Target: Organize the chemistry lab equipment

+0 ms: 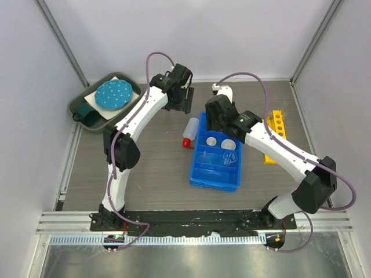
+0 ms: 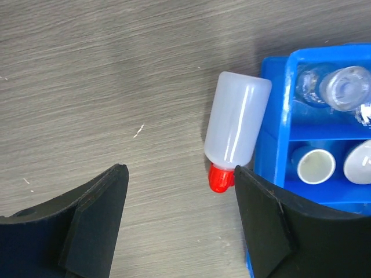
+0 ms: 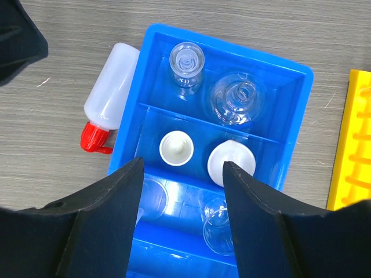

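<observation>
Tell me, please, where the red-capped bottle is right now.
In the top view, the red-capped bottle lies on its side, close alongside the left outer wall of the blue divided bin, near its far corner.

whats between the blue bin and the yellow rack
Nothing: the right wrist view shows only bare table between the blue bin and the yellow rack.

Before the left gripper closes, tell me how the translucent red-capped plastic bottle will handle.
The translucent red-capped plastic bottle lies on its side, so a nudge would probably roll it. No liquid line shows, so likely light. Its smooth wall may flex when pinched.
</observation>
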